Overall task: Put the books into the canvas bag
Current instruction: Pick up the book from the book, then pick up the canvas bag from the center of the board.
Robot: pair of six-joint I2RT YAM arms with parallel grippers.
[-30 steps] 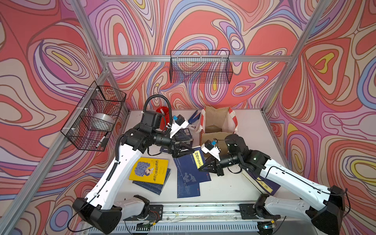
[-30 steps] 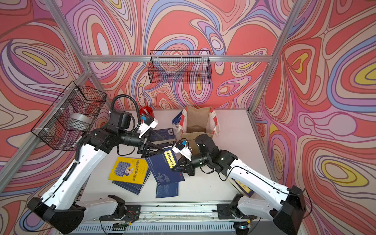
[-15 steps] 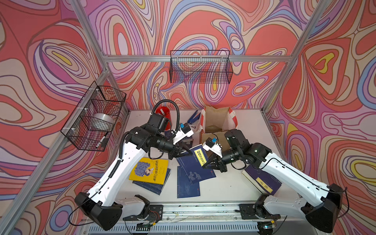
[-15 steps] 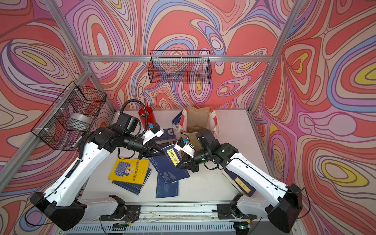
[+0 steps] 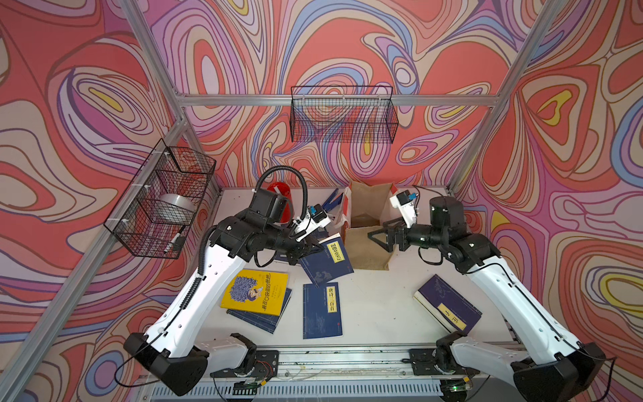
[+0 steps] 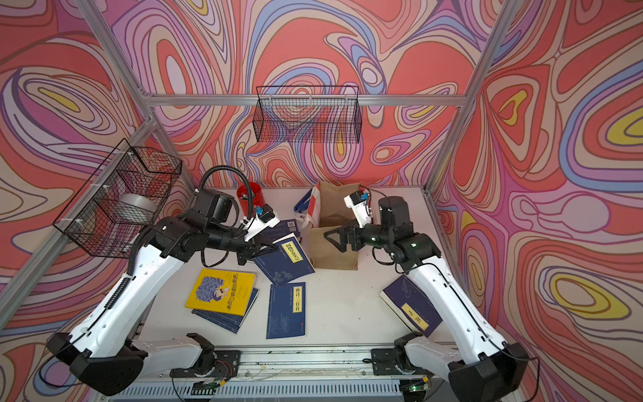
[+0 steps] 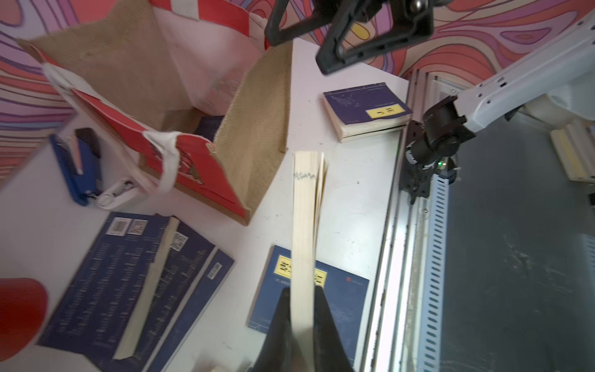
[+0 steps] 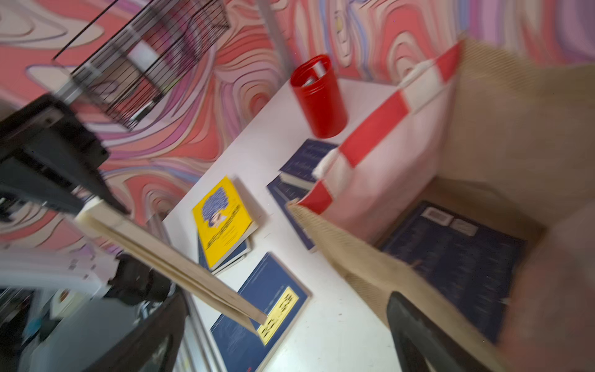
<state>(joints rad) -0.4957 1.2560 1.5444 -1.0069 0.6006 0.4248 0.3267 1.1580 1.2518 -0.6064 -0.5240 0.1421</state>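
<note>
1. Left pincer (image 5: 311,247) is clamped tight on 1 navy book (image 5: 327,264), gripped by an edge and lifted clear of the bench (image 5: 379,306).
2. Canvas bag (image 5: 367,247) stands open at 2 o'clock from that book in both top views. The book's free end is just beside the burlap side wall, outside it.
3. Right pincer (image 5: 379,242) is spread wide and empty, over the bag's near rim.
4. Judgement: the left arm carries. The book's long axis must swing toward 2 o'clock, then tip down into the mouth.

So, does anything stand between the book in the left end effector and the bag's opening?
Yes. The tan side wall of the canvas bag faces the held navy book, so it must clear that. The right end effector hangs open above the bag's mouth, possibly in the path.
</note>
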